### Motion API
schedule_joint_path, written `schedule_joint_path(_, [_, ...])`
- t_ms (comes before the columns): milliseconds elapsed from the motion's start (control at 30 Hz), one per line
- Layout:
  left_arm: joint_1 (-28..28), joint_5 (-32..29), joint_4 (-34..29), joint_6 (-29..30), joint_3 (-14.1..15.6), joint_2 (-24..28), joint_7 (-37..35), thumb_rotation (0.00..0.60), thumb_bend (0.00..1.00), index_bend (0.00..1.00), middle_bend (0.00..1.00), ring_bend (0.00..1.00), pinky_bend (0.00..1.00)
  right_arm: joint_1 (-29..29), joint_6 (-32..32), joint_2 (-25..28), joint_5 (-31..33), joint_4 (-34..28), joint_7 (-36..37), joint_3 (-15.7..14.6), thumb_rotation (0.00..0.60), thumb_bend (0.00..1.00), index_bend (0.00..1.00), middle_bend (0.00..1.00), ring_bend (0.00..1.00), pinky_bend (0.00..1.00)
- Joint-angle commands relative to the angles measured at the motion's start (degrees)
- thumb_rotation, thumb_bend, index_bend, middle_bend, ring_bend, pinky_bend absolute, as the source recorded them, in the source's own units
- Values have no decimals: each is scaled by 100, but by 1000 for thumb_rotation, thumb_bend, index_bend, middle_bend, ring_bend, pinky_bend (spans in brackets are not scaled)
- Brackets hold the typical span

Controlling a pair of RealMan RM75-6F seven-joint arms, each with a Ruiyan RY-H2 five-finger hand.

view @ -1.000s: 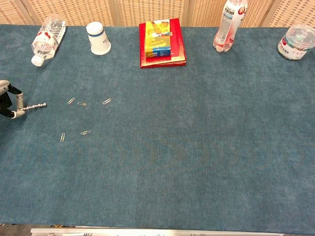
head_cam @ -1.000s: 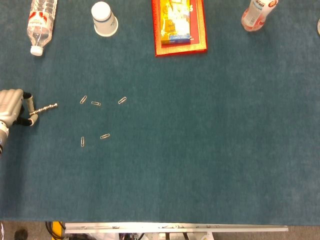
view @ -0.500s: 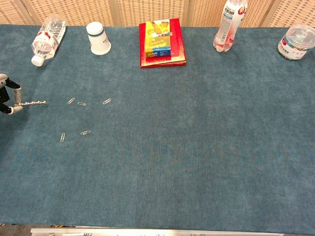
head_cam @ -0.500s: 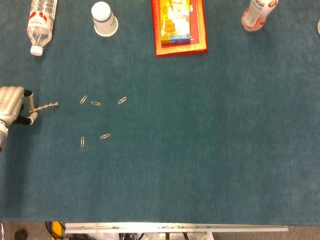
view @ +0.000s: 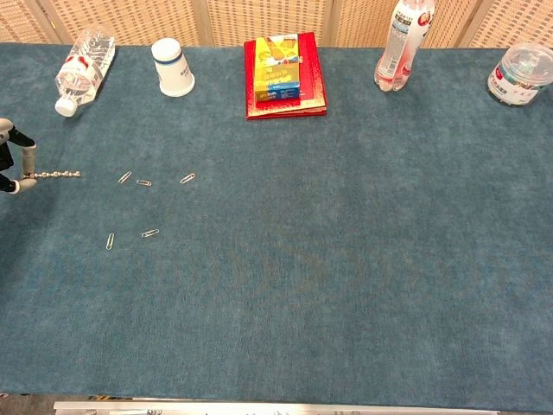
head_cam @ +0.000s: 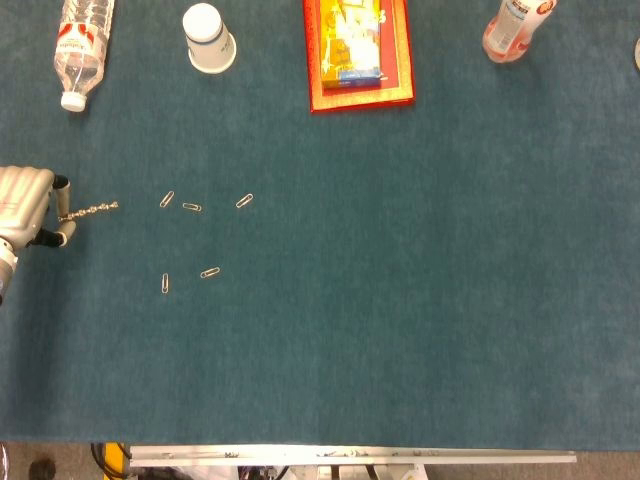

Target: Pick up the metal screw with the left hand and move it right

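A thin metal screw [head_cam: 92, 211] points right at the far left of the blue table, and the chest view shows the screw [view: 59, 175] level. My left hand [head_cam: 28, 207] pinches its left end between thumb and a finger. The same left hand [view: 12, 161] sits at the frame's left edge in the chest view, mostly cut off. The screw looks lifted slightly off the cloth. My right hand shows in neither view.
Several paper clips [head_cam: 191, 207] lie scattered just right of the screw. At the back stand a lying water bottle [head_cam: 80, 48], an upright white cup [head_cam: 209, 39], a red book [head_cam: 357, 52], a pink bottle [view: 402, 45] and a lidded jar [view: 522, 74].
The left hand has risen slightly with the screw, which has gone from tilted to nearly level. Nothing else has moved.
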Motion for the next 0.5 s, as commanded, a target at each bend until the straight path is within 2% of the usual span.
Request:
schedule_joint_path(33, [-53,-20,-184,67,5,116,158,600,327,579,1000,963,794,-2,10,2,-4,-1,-1,3,600,0,254,138,65,279])
schedule_joint_path(233, [-199,-75,-465,106,-23,229,457,600,327,579,1000,963,794,-13,59,46,-2,-20,-9,29,600,0,255,137,64,279])
schedule_joint_path(500, [-492,-300,-422,-82,-99,91,678,600,327,579,1000,963,794,-47,86,70,19,-16,18,26,600,0,254,137,64,279])
